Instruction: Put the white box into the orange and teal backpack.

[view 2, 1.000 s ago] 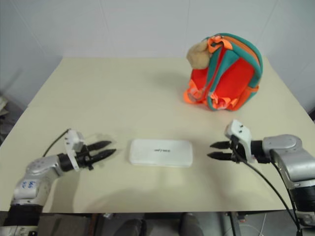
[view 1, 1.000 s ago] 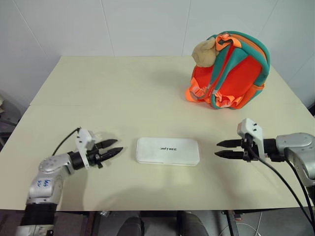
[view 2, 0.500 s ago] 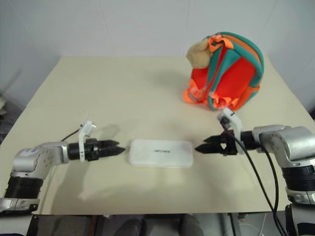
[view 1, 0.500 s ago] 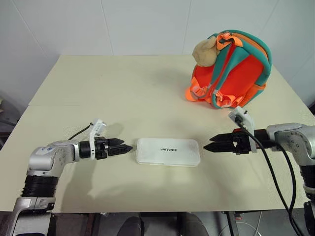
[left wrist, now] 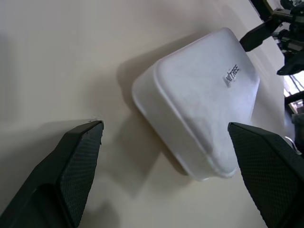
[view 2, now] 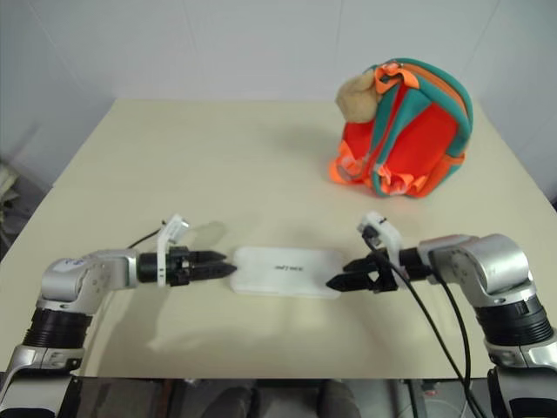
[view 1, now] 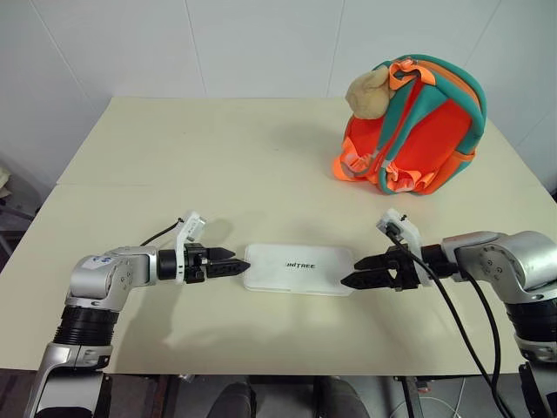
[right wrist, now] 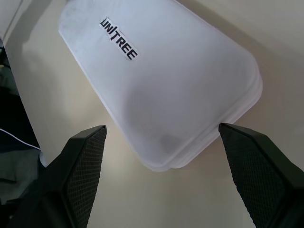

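Observation:
The white box [view 1: 298, 268] lies flat near the table's front edge, its dark lettering facing up. My left gripper [view 1: 237, 268] is level with the box's left end and open; in the left wrist view its fingers [left wrist: 71, 166] stand wide apart with that end of the box [left wrist: 199, 99] just ahead of them. At the box's right end my right gripper [view 1: 350, 280] is open too, its fingers [right wrist: 80, 166] spread apart. Neither holds anything. The orange and teal backpack [view 1: 418, 131] stands upright at the far right of the table.
A tan plush toy [view 1: 370, 91] hangs at the backpack's top left. The cream table [view 1: 218, 157] runs back to a white wall. Black cables trail from my right wrist [view 1: 470, 322] over the table's front edge.
Both grippers have moved inward from the sides to the box's two ends, and both wrists have rolled so one finger sits above the other. The box and backpack have stayed put.

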Motion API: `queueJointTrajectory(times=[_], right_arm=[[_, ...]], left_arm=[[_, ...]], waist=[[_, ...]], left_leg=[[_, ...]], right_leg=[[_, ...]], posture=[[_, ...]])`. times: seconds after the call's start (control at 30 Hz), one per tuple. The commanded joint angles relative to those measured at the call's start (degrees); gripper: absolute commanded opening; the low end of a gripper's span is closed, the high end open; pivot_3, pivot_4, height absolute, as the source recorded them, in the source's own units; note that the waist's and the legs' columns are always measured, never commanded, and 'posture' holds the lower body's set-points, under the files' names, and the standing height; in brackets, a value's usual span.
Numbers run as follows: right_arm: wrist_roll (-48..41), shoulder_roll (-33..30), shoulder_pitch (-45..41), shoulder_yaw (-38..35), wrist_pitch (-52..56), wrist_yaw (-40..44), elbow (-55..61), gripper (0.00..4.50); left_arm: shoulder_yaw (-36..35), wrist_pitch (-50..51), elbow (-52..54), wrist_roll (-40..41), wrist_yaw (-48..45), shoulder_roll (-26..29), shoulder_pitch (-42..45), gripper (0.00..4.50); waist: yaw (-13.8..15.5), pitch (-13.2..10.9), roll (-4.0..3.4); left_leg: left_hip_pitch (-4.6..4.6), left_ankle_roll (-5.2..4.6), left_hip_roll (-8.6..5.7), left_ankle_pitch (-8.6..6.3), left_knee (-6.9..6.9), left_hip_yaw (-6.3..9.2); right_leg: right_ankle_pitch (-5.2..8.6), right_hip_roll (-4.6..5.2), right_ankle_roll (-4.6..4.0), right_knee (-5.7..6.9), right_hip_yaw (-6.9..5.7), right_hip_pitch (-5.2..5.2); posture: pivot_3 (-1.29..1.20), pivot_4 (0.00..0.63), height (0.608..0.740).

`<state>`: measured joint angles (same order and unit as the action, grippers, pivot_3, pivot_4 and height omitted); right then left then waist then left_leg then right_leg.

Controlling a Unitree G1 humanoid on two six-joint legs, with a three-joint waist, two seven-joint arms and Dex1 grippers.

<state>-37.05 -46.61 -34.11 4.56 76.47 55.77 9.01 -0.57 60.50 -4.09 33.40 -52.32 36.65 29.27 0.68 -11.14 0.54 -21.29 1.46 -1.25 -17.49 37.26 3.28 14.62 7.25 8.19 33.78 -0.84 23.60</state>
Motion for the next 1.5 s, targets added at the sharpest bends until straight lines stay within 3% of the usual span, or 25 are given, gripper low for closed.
queueJointTrajectory(times=[0.03, 0.5, 0.9, 1.17, 1.27, 1.5], right_arm=[[-1.1, 0.6, -0.6, 0.0, 0.0, -0.8, 1.7, 4.5], [-0.3, 1.7, -0.7, 1.3, -2.5, -1.9, 1.8, 4.5], [-1.0, 2.9, 0.1, 0.6, -2.5, -3.6, 2.8, 4.5], [-0.9, 3.7, -0.1, 0.3, -2.4, -4.3, 3.1, 4.5], [-1.0, 4.0, -0.2, 0.2, -2.3, -4.5, 3.1, 4.5], [-0.9, 4.6, -0.1, 0.0, -2.3, -5.0, 3.3, 4.5]], left_arm=[[4.1, 2.1, -1.4, -0.7, -0.6, -0.9, -0.4, 4.48], [5.3, 7.8, -7.1, 1.9, -3.0, -6.8, 3.5, 4.48], [-5.5, 20.7, -13.4, 8.2, -2.3, -11.5, 9.4, 4.48], [-3.0, 22.2, -12.6, 7.6, -5.1, -9.3, 9.0, 4.48], [-2.8, 21.9, -13.0, 7.4, -5.4, -8.9, 9.1, 3.91], [-3.3, 21.6, -13.8, 7.6, -5.7, -8.2, 9.5, 1.85]], waist=[[0.1, 0.0, 0.0], [0.7, 0.1, 0.07], [0.6, 0.1, 0.15], [0.4, 0.1, 0.15], [0.2, 0.1, 0.15], [-0.1, 0.1, 0.2]], left_leg=[[0.0, 0.0, 0.0, 0.0, 0.0, 0.0], [0.06, -0.02, -0.04, -0.01, 0.17, 0.01], [0.02, -0.06, -0.04, -0.03, 0.16, 0.01], [0.03, -0.03, -0.03, -0.01, 0.14, 0.01], [0.03, -0.02, -0.03, -0.01, 0.14, 0.01], [0.01, -0.01, -0.02, -0.01, 0.1, 0.01]], right_leg=[[0.0, 0.0, 0.0, 0.0, 0.0, 0.0], [-0.01, 0.01, 0.01, 0.01, 0.0, -0.11], [-0.02, 0.0, 0.04, 0.05, 0.0, -0.1], [-0.03, -0.01, 0.04, 0.05, 0.0, -0.08], [-0.02, 0.0, 0.04, 0.05, 0.0, -0.07], [-0.03, 0.0, 0.04, 0.04, 0.0, -0.04]], posture=[[0.0, 0.15, 0.74], [0.0, 0.15, 0.74], [0.0, 0.15, 0.74], [0.0, 0.15, 0.74], [0.0, 0.15, 0.74], [0.0, 0.15, 0.74]])
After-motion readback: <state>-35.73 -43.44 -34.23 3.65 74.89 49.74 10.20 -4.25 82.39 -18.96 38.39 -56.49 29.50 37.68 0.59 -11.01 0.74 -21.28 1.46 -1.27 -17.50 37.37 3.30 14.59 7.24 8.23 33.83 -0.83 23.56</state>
